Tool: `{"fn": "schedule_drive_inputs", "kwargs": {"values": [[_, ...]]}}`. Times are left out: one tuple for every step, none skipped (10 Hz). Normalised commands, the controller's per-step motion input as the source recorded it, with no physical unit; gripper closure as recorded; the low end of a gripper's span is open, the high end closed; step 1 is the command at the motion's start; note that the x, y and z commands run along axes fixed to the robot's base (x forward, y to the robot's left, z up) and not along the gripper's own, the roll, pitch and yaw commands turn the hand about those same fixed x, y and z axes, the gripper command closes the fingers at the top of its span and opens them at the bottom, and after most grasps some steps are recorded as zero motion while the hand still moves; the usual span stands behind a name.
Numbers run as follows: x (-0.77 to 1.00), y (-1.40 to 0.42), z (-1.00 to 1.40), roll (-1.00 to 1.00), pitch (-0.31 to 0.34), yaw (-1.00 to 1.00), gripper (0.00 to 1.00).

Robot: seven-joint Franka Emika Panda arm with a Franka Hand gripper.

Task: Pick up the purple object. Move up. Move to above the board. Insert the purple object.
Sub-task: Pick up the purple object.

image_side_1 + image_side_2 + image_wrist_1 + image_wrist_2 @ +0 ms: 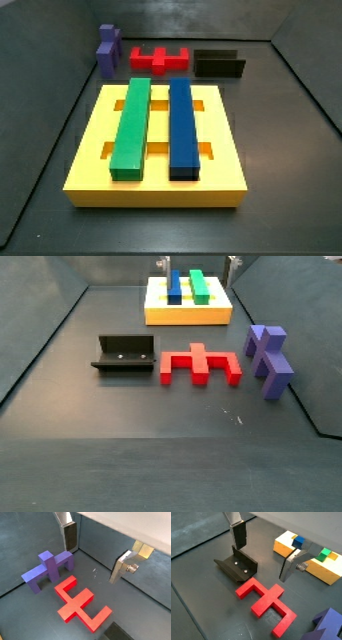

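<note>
The purple object (pixel 47 569) stands on the dark floor beside the red notched block (pixel 80 604); it also shows in both side views (pixel 107 50) (pixel 270 356) and at a wrist view's edge (pixel 328 624). The board (pixel 94 150) is a yellow slab bearing a green bar (pixel 128 125) and a blue bar (pixel 182 128); it shows in a side view (pixel 187 314) and a wrist view (pixel 314 564). My gripper (pixel 93 554) is open and empty, held high over the red notched block, apart from the purple object. Its fingers (pixel 239 534) show in both wrist views.
The red notched block (pixel 198 364) lies between the purple object and the fixture (pixel 123 354), which also shows in a wrist view (pixel 238 566) and a side view (pixel 221 63). Dark walls enclose the floor on all sides.
</note>
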Motion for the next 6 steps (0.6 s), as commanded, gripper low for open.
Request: {"fn": "schedule_drive_inputs", "kwargs": {"values": [[0.00, 0.00, 0.00, -0.01, 0.000, 0.00, 0.00], [-0.03, 0.05, 0.00, -0.03, 0.000, -0.10, 0.00], [-0.08, 0.14, -0.05, -0.07, 0.000, -0.31, 0.00], [-0.02, 0.17, -0.12, -0.05, 0.000, -0.55, 0.00], [-0.19, 0.16, -0.18, -0.04, 0.000, -0.66, 0.00], [-0.27, 0.04, -0.36, -0.05, -0.094, -0.57, 0.00]]}}
